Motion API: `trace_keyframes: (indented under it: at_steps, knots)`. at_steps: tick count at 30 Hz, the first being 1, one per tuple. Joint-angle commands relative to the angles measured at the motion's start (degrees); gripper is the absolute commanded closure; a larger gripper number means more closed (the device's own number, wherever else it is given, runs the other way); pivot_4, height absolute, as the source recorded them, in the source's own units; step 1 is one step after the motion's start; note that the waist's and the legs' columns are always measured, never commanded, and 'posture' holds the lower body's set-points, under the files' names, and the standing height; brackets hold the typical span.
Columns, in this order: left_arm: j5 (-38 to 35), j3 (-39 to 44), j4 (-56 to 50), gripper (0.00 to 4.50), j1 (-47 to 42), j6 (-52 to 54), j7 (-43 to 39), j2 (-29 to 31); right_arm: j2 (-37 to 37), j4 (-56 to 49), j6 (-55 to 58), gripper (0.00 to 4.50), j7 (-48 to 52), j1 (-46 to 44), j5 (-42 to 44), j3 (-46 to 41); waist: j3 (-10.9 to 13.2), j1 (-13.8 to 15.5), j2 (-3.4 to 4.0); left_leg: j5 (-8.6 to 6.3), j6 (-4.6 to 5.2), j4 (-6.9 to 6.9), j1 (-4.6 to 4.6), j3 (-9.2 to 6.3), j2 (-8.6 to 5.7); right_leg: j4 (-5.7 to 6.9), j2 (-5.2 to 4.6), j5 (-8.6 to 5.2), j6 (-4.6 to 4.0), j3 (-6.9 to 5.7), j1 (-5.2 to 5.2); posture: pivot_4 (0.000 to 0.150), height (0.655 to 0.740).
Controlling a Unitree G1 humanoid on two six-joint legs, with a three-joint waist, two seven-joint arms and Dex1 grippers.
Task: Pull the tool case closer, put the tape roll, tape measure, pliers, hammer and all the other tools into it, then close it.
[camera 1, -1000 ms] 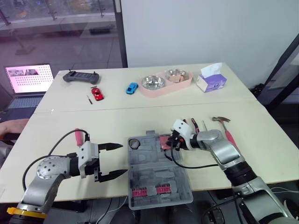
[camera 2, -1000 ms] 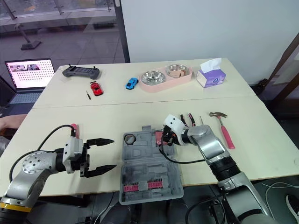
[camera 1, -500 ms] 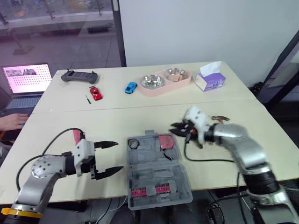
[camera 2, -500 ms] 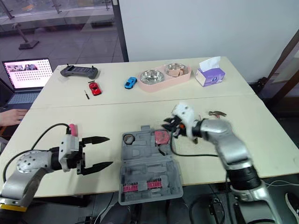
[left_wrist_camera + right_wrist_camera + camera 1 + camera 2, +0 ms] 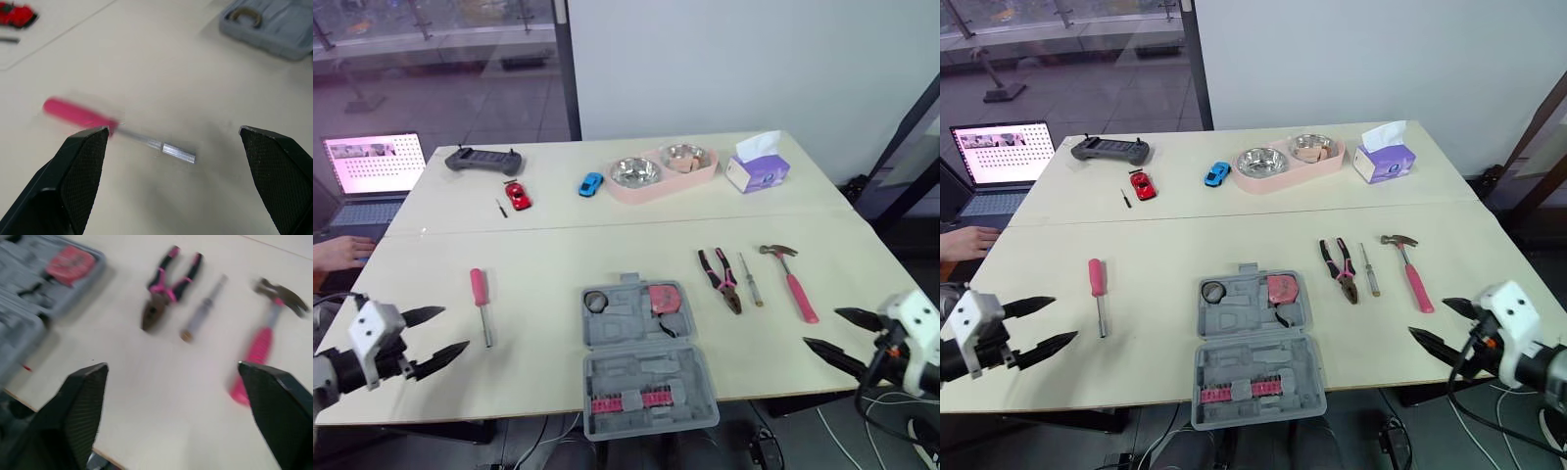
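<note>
Looking over the table [image 5: 558, 255], the job seems perhaps a third done; the tool case [image 5: 646, 377] lies open at the near edge, close to the robot, so the pulling-in looks finished; the tape roll [image 5: 596, 301] sits in the far-left pocket of the case and the tape measure [image 5: 661, 298] in the pocket beside it, at about 12 o'clock from the case's middle; the pliers, hammer and two screwdrivers lie out on the tabletop; the pliers [image 5: 719, 279] are at roughly 1 o'clock from the case, a slim grey screwdriver [image 5: 751, 280] just beside them, and the hammer [image 5: 790, 279] next along at 2 o'clock, none of them touching; the pink-handled screwdriver [image 5: 481, 299] lies alone at 10 o'clock, well apart from the case; the left gripper [image 5: 450, 330] hovers at 9 o'clock with its fingers spread wide and nothing between them, and the right gripper [image 5: 822, 328] at 3 o'clock is likewise spread and empty; four tools are left to load, by my count, and then the lid wants shutting.
</note>
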Motion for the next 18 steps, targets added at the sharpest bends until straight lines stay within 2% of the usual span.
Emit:
trace_keyframes:
  at_steps: [1, 11, 15, 18]
  knots:
    - [1.15, 2.5, 4.93, 0.0, 0.87, -4.09, -1.73, 1.6, 0.01, 0.28, -3.4, 0.04, -0.1, 1.31, 0.52, -1.98, 0.0, 0.14, 0.0, 0.0, 0.0, -0.03, 0.0, 0.0, 0.0, -0.02, -0.01, 0.0, 0.0, 0.0, 0.0, 0.15, 0.74]
    - [1.72, 0.19, 6.69, 0.0, -1.16, -6.64, -2.87, 0.67, 0.38, 0.55, -5.18, 0.04, -1.42, 2.78, 1.65, -0.7, 0.0, 0.22, -0.05, -0.13, -0.14, -0.01, -0.01, 0.02, -0.01, -0.13, -0.12, -0.03, 0.03, 0.02, 0.13, 0.15, 0.74]
    - [1.88, -2.32, 4.17, 0.0, -1.83, -6.33, -3.82, -0.63, 1.84, -3.83, -3.52, 0.04, -3.49, 4.37, 2.48, 0.23, 0.01, 0.18, -0.03, -0.13, -0.13, -0.02, -0.01, 0.02, 0.0, -0.12, -0.11, -0.03, 0.02, 0.01, 0.11, 0.15, 0.74]
    - [1.24, -6.08, -3.48, 0.0, -1.06, -4.59, -4.12, -2.8, 4.47, -11.32, 1.06, 0.04, -8.97, 4.71, 2.96, 3.39, 0.0, 0.2, -0.05, -0.13, -0.14, -0.02, -0.01, 0.03, 0.0, -0.12, -0.11, -0.03, 0.02, 0.02, 0.12, 0.15, 0.74]
